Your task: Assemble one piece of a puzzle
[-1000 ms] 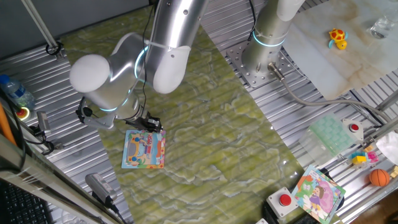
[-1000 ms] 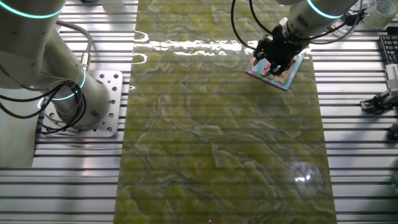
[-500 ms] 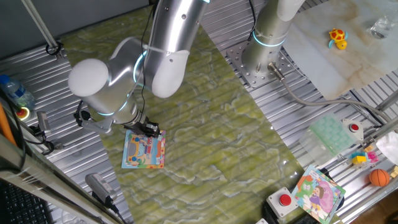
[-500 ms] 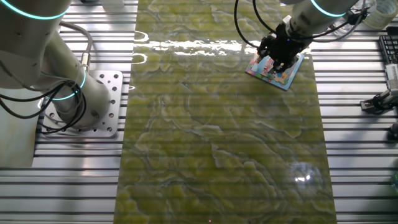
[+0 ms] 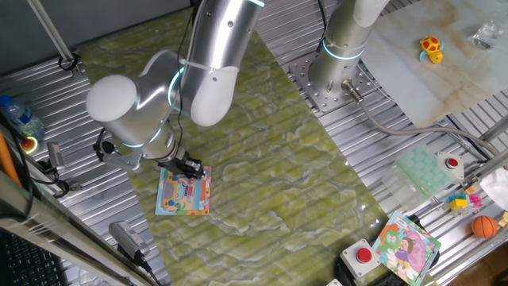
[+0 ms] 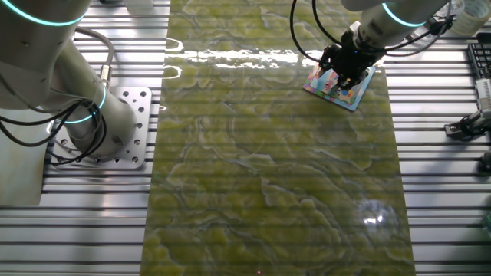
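A green marbled mat [image 5: 262, 151] is covering the middle of a ribbed metal table [image 5: 397, 143], and a large silver Flexiv arm [image 5: 198, 71] with glowing cyan rings is bending down over the mat's edge. A second silver arm's base [image 6: 84, 115] is standing bolted to a perforated plate on the table. The puzzle [image 5: 184, 191], a flat square board with a light-blue border and an orange, pink and yellow cartoon picture, is lying flat on the mat near that edge; in the other fixed view the same board [image 6: 345, 90] is sitting at the mat's far right side. The black gripper [image 5: 191, 168] is hanging directly over the board's upper corner, its tips right at or just above the surface; from the other side it [image 6: 343, 71] is covering part of the board. The cameras are not showing whether its fingers are spread or closed, and the piece itself is too small and too hidden under the gripper to be made out. Well apart from the arm, a second square board with a purple-and-green picture [image 5: 406, 246] is lying at the table's edge, beside a grey box with a red button [image 5: 363, 257]. An orange ball [image 5: 483, 227] is resting near it, and a small yellow toy [image 5: 431, 48] is sitting on a pale sheet farther back.
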{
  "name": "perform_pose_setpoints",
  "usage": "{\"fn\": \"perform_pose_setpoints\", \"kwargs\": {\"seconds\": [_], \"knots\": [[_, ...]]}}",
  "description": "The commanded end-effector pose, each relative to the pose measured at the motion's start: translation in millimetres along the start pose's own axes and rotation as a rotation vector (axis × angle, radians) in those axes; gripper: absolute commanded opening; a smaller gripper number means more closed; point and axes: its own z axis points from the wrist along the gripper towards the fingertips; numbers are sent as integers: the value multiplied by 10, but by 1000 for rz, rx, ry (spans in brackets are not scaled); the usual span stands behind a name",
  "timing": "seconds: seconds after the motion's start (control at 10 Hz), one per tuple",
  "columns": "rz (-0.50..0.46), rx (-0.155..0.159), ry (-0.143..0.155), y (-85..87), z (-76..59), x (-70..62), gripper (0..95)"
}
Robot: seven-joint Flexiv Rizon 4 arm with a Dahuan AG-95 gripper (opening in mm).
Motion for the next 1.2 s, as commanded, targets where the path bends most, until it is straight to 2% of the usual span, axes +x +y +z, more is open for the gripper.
{"fn": "perform_pose_setpoints", "kwargs": {"seconds": [0.1,0.8,1.2], "knots": [[3,0,1,-3,27,-12,380],[2,7,10,-2,28,-19,380],[-17,17,11,-85,-2,4,380]]}}
